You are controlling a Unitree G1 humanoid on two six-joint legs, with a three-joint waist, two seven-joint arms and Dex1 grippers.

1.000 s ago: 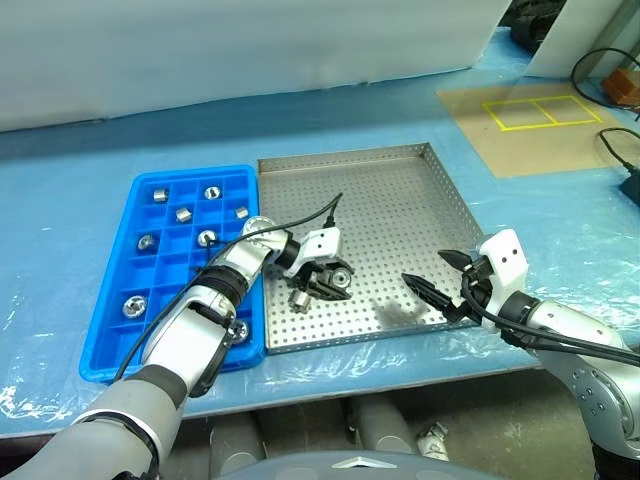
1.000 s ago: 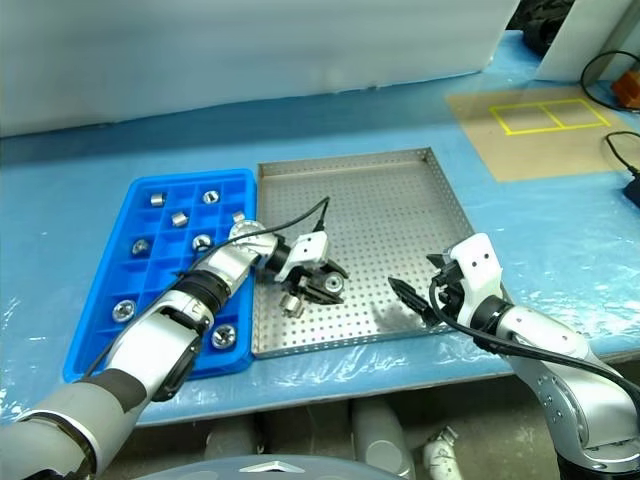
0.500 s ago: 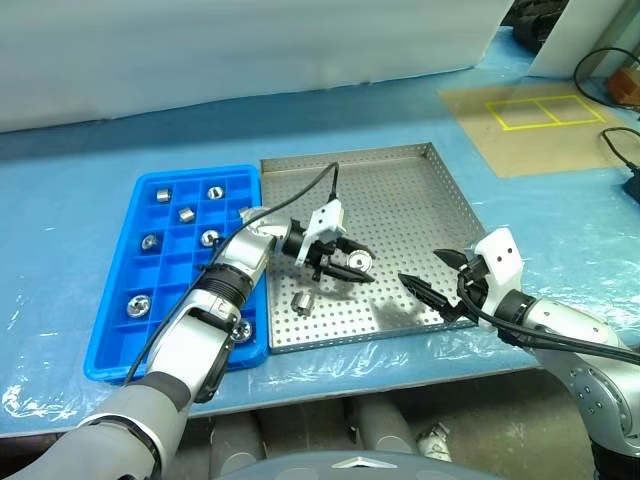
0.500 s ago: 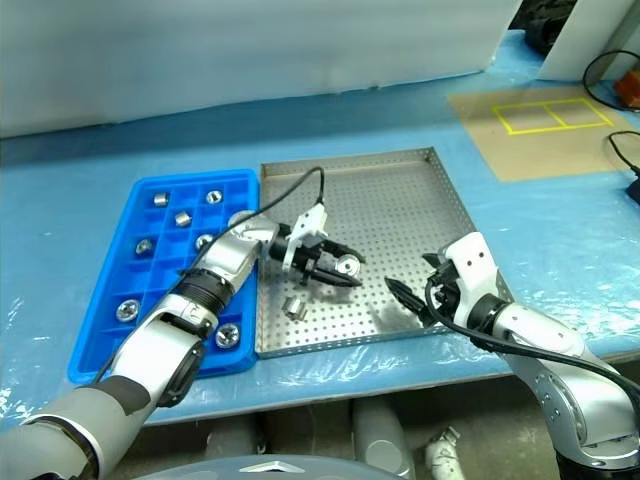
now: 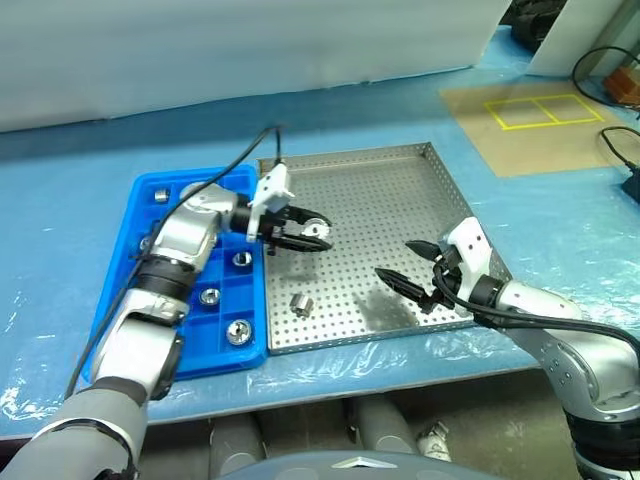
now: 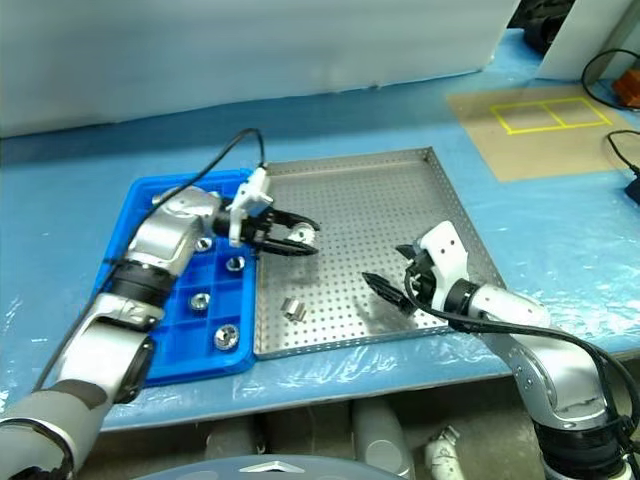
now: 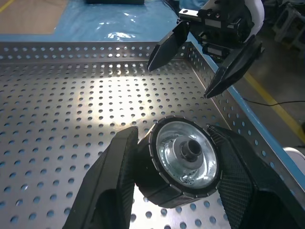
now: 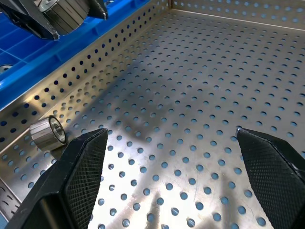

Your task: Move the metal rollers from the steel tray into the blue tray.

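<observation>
My left gripper [image 5: 306, 233] is shut on a round flanged metal roller [image 7: 184, 155], held in the air over the left side of the steel tray [image 5: 400, 190], close to the blue tray [image 5: 108, 310]. A short cylindrical roller [image 5: 299, 304] lies on the steel tray's perforated floor near its front left corner, also seen as the roller [image 8: 46, 133] in the right wrist view. Several rollers sit in the blue tray's compartments, one of them a roller [image 5: 237, 331] at the front. My right gripper [image 5: 394, 258] hovers open and empty over the steel tray's front right part.
A brown sheet with a yellow taped rectangle [image 5: 541, 110] lies at the back right. Black cables [image 5: 618, 150] run along the right edge. A white panel [image 5: 250, 50] stands behind the trays. The pale blue plastic covering [image 5: 60, 200] spreads over the table.
My left gripper has risen with the flanged roller and swung left toward the blue tray. The cylindrical roller stayed on the steel tray. My right gripper moved slightly left.
</observation>
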